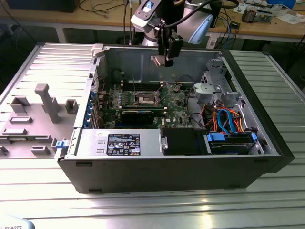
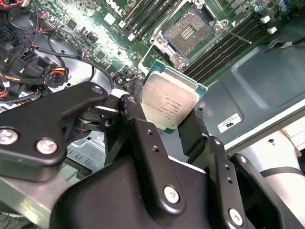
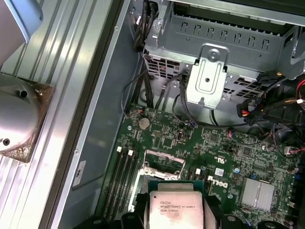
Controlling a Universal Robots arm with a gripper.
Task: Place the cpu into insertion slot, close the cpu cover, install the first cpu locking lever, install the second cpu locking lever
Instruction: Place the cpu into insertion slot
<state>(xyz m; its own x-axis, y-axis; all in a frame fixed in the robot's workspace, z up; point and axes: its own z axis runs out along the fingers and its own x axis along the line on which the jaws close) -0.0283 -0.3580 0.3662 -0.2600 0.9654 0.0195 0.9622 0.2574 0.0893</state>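
- Exterior view: the gripper hangs over the open case. It pinches the cpu well above the insertion slot.
- Second wrist view: the jaws clamp opposite edges of the cpu and the slot lies uncovered. The chip should probably stay level and square to the slot.
- First wrist view: the cpu hides the slot, which does not help alignment. The drive cage shows here too.

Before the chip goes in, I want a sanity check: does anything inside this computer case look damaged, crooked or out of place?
Nothing stands out. The end effector holds the cpu by two opposite edges above the motherboard, and the insertion slot lies open and empty, with no visible damage.
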